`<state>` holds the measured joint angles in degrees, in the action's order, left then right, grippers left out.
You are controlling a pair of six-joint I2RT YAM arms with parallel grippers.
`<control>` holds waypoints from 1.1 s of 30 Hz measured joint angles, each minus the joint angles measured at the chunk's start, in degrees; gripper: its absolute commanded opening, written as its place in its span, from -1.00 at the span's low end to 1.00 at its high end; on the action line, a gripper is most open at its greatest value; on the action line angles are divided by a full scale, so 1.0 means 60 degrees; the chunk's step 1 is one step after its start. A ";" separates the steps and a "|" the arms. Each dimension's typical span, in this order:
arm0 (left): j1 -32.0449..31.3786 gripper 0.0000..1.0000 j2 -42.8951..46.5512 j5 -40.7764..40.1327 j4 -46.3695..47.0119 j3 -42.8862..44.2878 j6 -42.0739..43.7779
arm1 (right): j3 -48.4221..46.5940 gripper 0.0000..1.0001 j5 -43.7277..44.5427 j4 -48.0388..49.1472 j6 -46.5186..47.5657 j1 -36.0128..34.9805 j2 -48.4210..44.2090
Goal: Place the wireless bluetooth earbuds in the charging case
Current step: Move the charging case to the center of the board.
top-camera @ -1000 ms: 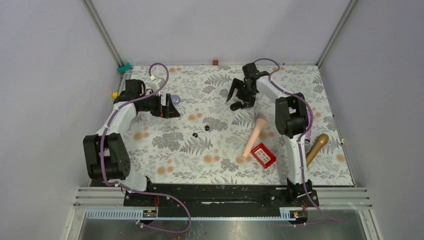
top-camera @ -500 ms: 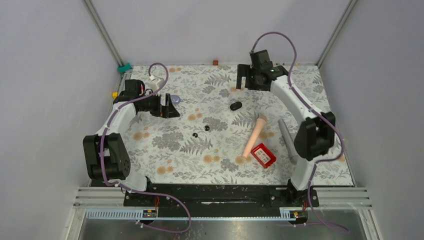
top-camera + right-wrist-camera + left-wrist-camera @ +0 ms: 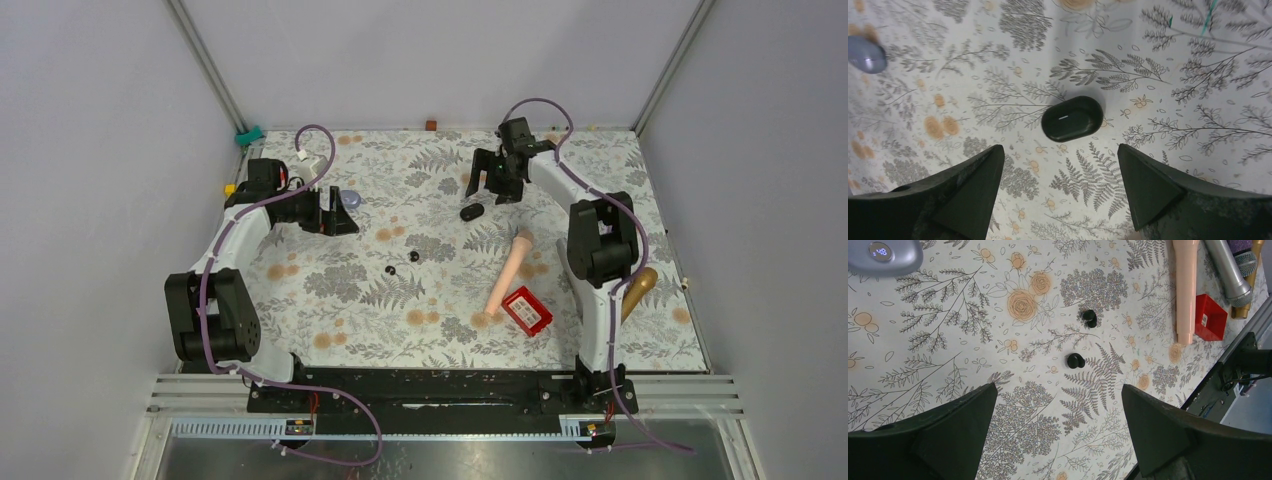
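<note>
Floral-printed cloth (image 3: pixel 330 300) covers the table inside a grey-walled enclosure. The small, glossy black, oval charging case (image 3: pixel 472 211) lies on the cloth toward the far centre, and its lid appears closed. The right gripper (image 3: pixel 497 183) hangs just beyond it and to its right, jaws spread wide and empty.

In the right wrist view the charging case (image 3: pixel 1072 118) sits ahead of the fingertips. It is centred on the gap but not yet between the jaws. Its long axis runs roughly from jaw to jaw, slightly tilted. A grasp likely requires an advance toward the case, and possibly a wrist turn to close across the short axis.

The two tiny black rounded earbuds (image 3: pixel 414 256) lie mid-table, apart from the case. The left gripper (image 3: pixel 335 212), likewise wide open and empty, appears the nearer to them. In the left wrist view the earbuds (image 3: pixel 1075 360) lie ahead of its fingertips.
</note>
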<state>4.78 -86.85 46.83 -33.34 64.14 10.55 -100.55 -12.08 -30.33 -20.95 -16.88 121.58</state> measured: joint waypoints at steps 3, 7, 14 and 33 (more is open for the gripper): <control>0.0007 0.97 0.0004 0.0000 0.0000 0.0000 0.0000 | -0.0346 0.82 0.0069 -0.0248 -0.0280 -0.0004 0.0521; 0.0015 0.97 0.0004 0.0004 0.0000 0.0000 0.0000 | -0.1446 0.82 0.0178 -0.0470 -0.0510 -0.0004 0.1235; 0.0015 0.97 0.0004 0.0015 0.0000 0.0000 0.0000 | -0.3009 0.80 0.0062 -0.0900 -0.0809 -0.0004 0.2430; 0.0015 0.97 -0.0007 0.0029 -0.0004 0.0000 0.0000 | -0.3424 0.62 -0.1417 -0.1617 -0.0980 -0.0627 0.3180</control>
<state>4.86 -86.89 47.00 -33.36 64.14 10.55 -121.10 -20.58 -40.03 -26.83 -20.64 140.66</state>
